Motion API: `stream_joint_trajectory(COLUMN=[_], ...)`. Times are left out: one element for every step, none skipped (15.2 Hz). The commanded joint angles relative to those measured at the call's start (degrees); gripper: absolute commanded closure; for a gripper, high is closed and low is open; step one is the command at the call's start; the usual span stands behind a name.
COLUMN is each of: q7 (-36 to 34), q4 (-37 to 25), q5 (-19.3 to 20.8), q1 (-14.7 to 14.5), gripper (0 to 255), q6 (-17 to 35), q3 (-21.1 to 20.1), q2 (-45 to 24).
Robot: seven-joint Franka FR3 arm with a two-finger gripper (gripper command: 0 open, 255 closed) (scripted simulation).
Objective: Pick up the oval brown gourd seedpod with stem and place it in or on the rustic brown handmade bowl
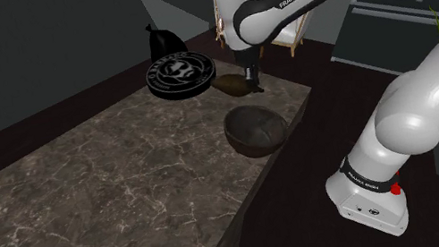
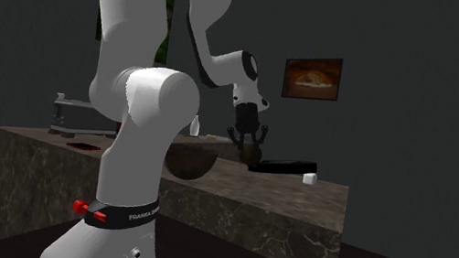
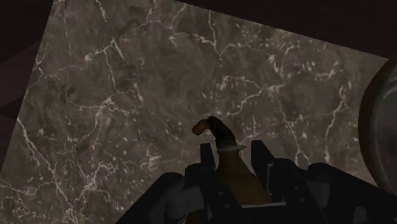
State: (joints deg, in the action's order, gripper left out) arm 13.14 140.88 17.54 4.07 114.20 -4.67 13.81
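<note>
Holding the gourd (image 3: 230, 170) — gripper (image 3: 231, 150) clamps its body, stem poking ahead, upper centre of the shoulder view. Bowl (image 1: 257, 130) sits just below it. Risk: rounded body slips from the pinch, or early release clips the rim.

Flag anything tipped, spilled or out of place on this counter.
Nothing stands out. The bowl sits upright on the marble counter, the black disc lies flat, and the gripper clasps the gourd.

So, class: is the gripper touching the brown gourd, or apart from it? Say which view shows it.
Touching. The wrist view shows the gourd clasped between both black fingers, no gap on either side.
</note>
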Motion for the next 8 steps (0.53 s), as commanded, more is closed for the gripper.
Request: stream_joint_trajectory(q7=[0.5,0.7,1.0,1.2,1.5,1.7,2.0,2.2], q4=[-0.7,-1.2,-1.6,-2.0,-2.5,-3.0,-3.5,-4.0], q5=[-0.3,-0.5,-0.6,-0.7,-0.8,-1.0,-1.1,-1.2], q1=[-0.1,-0.1,-0.2,-0.2,-0.2,-0.3,-0.3,-0.3], gripper=[255,255,255,255,255,255,255,255], q6=[-1.6,-2.4,-3.1,-3.9,-4.7,-5.5,-6.3,-7.0], q3=[0.0,0.0,0.0,0.0,0.0,0.0,0.0,0.0], q2=[0.9,1.3,1.7,2.1,2.4,2.7,3.1,3.4])
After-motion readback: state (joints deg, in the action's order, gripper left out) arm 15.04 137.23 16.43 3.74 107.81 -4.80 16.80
